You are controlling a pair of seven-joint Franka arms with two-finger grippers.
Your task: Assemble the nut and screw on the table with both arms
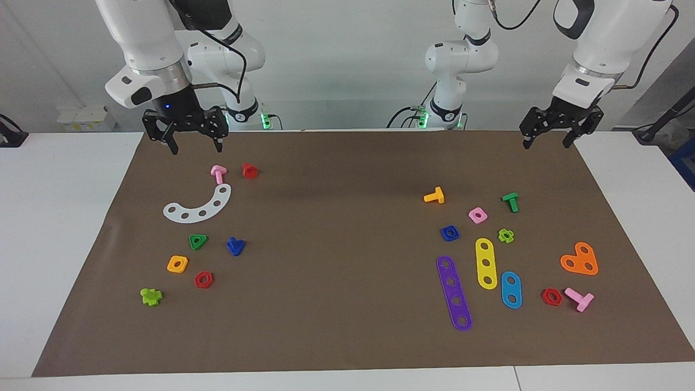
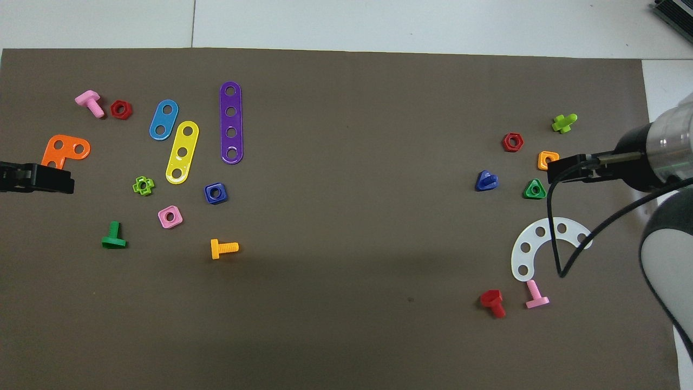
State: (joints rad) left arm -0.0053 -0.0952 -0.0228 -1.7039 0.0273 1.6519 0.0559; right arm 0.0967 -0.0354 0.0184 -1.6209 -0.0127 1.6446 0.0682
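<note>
Both arms are hanging up top in the facing view with jaws spread, holding nothing: right gripper (image 1: pixel 196 142) upper left, left gripper (image 1: pixel 548 138) upper right, mostly cut off overhead. Blue nut (image 1: pixel 449 233) is sitting center-right, blue screw (image 1: pixel 235 246) center-left, its shank hard to make out.
</note>
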